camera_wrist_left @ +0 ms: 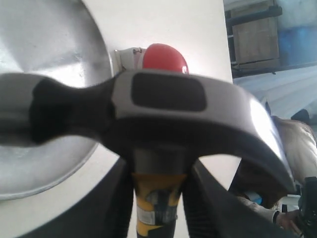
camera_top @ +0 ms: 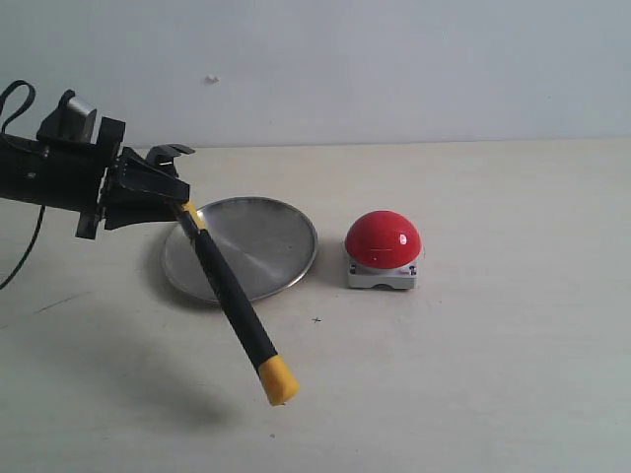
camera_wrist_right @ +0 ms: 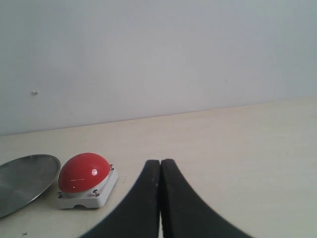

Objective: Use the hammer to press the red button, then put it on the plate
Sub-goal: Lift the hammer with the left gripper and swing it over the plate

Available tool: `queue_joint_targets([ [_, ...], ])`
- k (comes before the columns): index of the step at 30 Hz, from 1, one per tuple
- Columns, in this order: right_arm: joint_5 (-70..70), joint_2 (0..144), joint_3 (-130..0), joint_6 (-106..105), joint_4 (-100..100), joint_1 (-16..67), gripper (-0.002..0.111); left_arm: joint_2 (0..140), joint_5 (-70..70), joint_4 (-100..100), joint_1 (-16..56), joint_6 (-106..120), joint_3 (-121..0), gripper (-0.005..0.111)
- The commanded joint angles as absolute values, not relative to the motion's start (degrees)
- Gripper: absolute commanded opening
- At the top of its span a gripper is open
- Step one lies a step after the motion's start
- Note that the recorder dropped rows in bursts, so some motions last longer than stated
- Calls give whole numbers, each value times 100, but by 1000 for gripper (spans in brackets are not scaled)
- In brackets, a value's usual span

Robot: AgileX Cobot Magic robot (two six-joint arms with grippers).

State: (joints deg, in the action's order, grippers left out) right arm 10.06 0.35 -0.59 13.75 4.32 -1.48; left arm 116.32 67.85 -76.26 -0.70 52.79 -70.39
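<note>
Left end effector (camera_top: 175, 202) pinching hammer (camera_top: 232, 305) aloft by plate (camera_top: 271, 241); red button (camera_top: 383, 239) press unclear, placing undone. Right end effector (camera_wrist_right: 160, 171) pressed together, idle.

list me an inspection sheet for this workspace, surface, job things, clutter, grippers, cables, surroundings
surface: pale table, one tiny dark mark
job's things: hammer held off the table, handle slanting down; red button beside plate, apart
clutter: nothing seen
grippers: left gripper, fingers shut on the hammer just below its head; right gripper shut, empty
cables: black cable hangs at the exterior view's left edge
surroundings: plain pale wall; blurred shelving past the table edge
</note>
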Motion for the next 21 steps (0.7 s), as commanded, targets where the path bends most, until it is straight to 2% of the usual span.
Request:
queue_joint_targets([
  [1, 1006, 0, -35, 1352, 436, -178, 0, 11507, 6996, -8285, 264, 5495, -7051, 0],
  [9, 810, 0, -35, 1168, 508, -178, 0, 11507, 6996, -8504, 471, 5524, -7051, 0],
  [21, -2862, 0, -35, 2218, 71, -178, 0, 11507, 6996, -8516, 472, 5535, -7051, 0],
])
